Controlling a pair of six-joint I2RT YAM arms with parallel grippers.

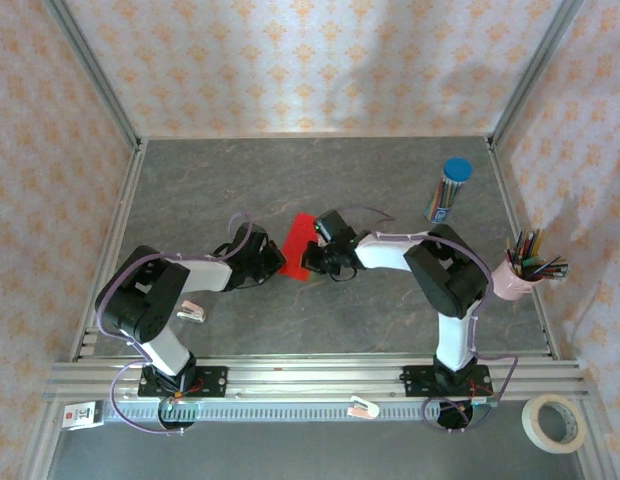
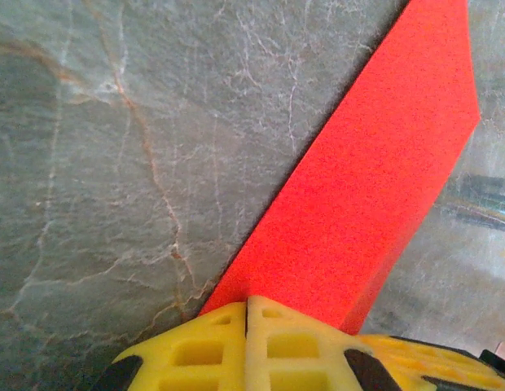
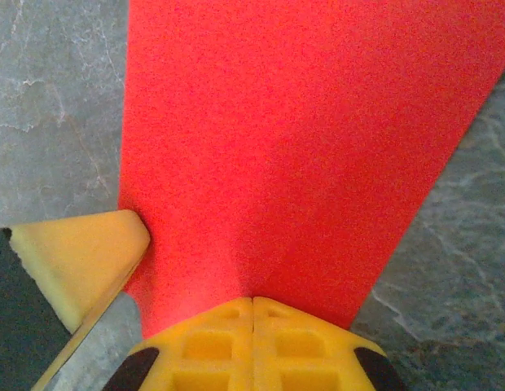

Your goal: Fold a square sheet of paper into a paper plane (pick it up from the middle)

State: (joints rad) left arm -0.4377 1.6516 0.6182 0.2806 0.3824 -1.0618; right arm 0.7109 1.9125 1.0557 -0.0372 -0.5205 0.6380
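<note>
Red sheet is mid surface w/ long axis running near-to-far, left hand clamped shut pinching its left edge & right hand pinching the right edge, both equally close imo.

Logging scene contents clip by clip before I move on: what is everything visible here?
sheet of paper: one, bright red, partly folded, mid-table between the arms
tube of coloured pencils: one, blue cap, far right of the table
cup of pencils: one, pink, right edge of the table
tape roll: one, cream, near right corner, in front of the rail
table: one, grey marbled
left end effector: one, yellow fingers, shut on the sheet of paper
right end effector: one, yellow fingers, shut on the sheet of paper
</note>
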